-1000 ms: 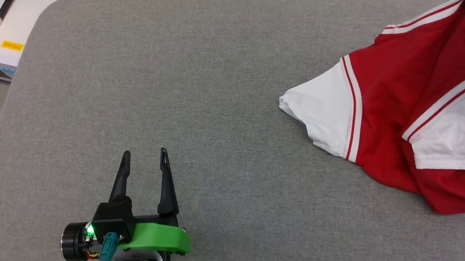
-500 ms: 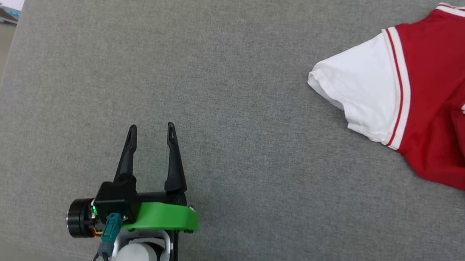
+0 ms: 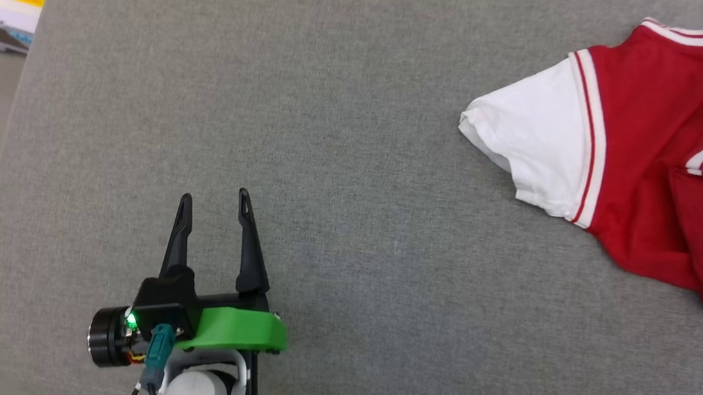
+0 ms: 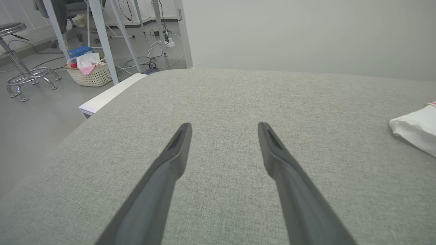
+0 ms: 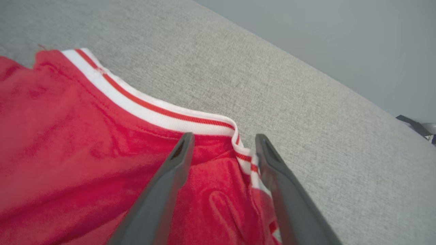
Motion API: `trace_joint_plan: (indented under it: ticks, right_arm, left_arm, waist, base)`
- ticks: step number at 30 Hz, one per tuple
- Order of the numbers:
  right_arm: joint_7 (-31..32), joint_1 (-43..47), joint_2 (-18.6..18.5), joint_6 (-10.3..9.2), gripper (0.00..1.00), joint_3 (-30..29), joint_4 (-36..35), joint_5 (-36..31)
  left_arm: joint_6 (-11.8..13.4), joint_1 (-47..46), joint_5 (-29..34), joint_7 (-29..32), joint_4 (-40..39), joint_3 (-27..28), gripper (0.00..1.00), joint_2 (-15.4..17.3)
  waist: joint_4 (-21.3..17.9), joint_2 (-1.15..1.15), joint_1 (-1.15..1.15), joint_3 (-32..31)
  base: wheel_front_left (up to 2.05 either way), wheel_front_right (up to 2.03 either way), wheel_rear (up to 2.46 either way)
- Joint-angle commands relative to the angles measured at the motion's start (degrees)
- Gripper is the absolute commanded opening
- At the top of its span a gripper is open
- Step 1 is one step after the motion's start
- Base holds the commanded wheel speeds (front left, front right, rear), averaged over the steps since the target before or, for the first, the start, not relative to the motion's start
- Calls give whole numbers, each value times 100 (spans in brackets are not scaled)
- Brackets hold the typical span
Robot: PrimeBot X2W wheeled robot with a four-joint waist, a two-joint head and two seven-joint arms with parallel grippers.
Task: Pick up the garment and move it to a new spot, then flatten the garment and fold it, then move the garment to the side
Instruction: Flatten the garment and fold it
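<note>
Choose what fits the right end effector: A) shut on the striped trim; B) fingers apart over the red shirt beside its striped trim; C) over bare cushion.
B: in the right wrist view, the right end effector stands open above the garment, beside its striped trim.

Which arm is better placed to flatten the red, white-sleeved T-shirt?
Right: right gripper is open over the striped collar of the red white-sleeved T-shirt; left gripper is over grey fabric cushion, away from it.
</note>
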Motion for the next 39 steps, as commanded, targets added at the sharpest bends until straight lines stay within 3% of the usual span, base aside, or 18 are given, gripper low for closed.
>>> trace_joint_plan:
  ticks: [1, 6, 10, 16, 19, 23, 33, 39]
  right_arm:
    - [-401, 91, 27, 0, 100, -78, -26, -49]
    - [-1732, 408, 301, 0, 100, -590, -119, -234]
    - [-2314, 749, 587, 0, 100, -1156, -312, -538]
    - [-2436, 1679, 1242, 0, 100, -2667, -1353, -1288]
    - [-2438, 2473, 1766, 0, 100, -3508, -2196, -1864]
    - [-2439, 3410, 2428, 0, 100, -4173, -3077, -2529]
    - [-2440, 4976, 3618, 0, 100, -4804, -4625, -3449]
    - [-2440, 5399, 3897, 0, 100, -4633, -4991, -3667]
  left_arm:
    - [-17, 88, 81, -33, -6, 65, 100, -23]
    - [-60, 327, 198, -33, -50, 270, 100, -23]
    - [-127, 480, 292, -33, -85, 413, 100, -23]
    - [-269, 556, 396, -33, -134, 613, 100, -8]
    - [-352, 540, 433, -33, -145, 691, 100, 22]
    - [-462, 447, 458, -33, -112, 784, 100, 80]
    - [-948, -451, 417, -33, 211, 816, 100, 445]
    - [-1172, -1418, 215, -5, 819, 414, 100, 922]
  waist:
    - [-222, 0, 0, -360]
    - [-496, 0, 0, -740]
    - [-712, 0, 0, -963]
    - [-946, 0, 0, -1208]
    - [-1022, 0, 0, -1324]
    - [-1086, 0, 0, -1461]
    - [-1241, 0, 0, -1669]
    - [-1469, 0, 0, -1624]
  base:
    - [0, 0, 0]
    - [0, 0, 0]
    - [0, 0, 0]
    - [0, 0, 0]
    - [0, 0, 0]
    - [0, 0, 0]
    - [0, 0, 0]
    - [0, 0, 0]
